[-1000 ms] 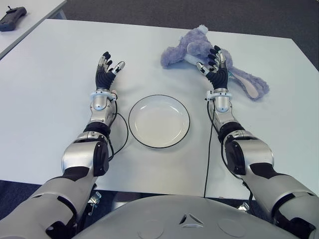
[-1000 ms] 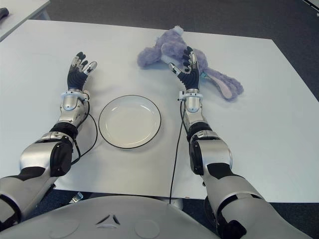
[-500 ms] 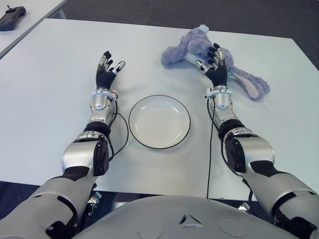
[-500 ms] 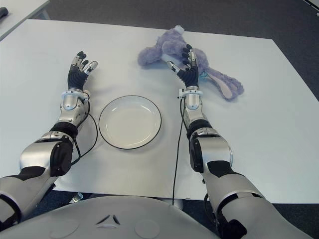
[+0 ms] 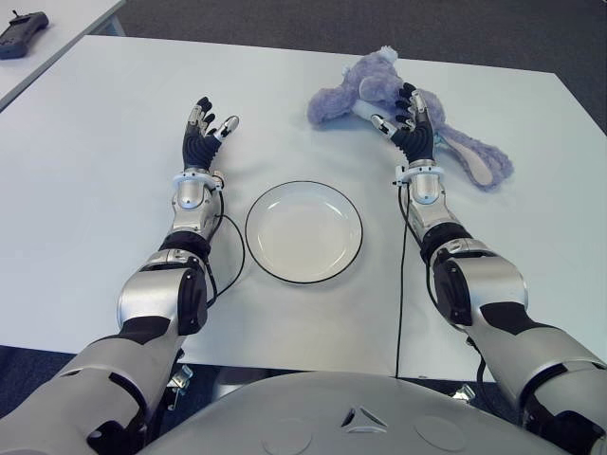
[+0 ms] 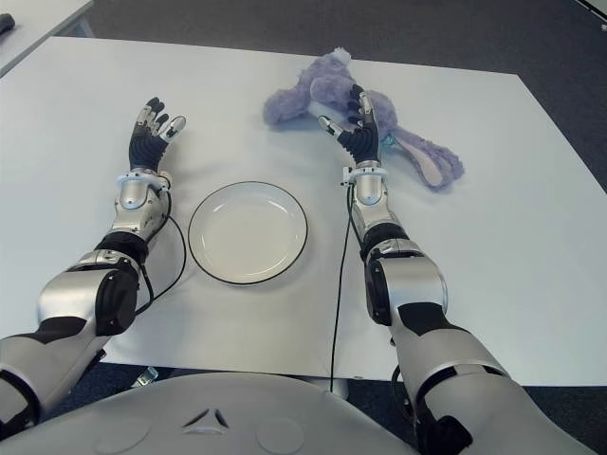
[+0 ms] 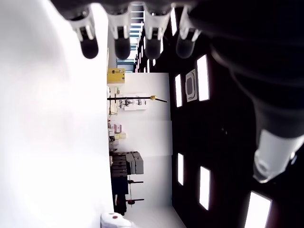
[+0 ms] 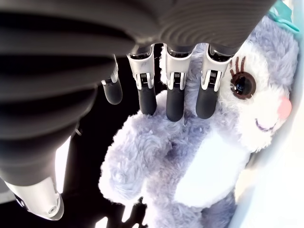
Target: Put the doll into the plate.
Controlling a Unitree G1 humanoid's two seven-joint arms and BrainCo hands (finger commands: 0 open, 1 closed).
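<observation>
A purple plush rabbit doll (image 5: 353, 93) with long ears lies on the white table (image 5: 95, 142) at the far right. My right hand (image 5: 406, 121) hovers just in front of the doll, fingers spread and open, holding nothing. In the right wrist view the fingertips (image 8: 173, 99) reach over the doll's shoulder and arm. A white plate (image 5: 303, 230) with a dark rim sits empty in the middle, between my arms. My left hand (image 5: 202, 133) is open left of the plate.
A dark handheld device (image 5: 23, 23) lies on a neighbouring table at the far left. The doll's long ear (image 5: 469, 156) stretches right of my right hand. Thin black cables (image 5: 401, 275) run along both forearms. Dark floor lies beyond the table's far edge.
My right hand has stayed about where it was, with its fingers still spread. The left hand, plate and doll have not moved.
</observation>
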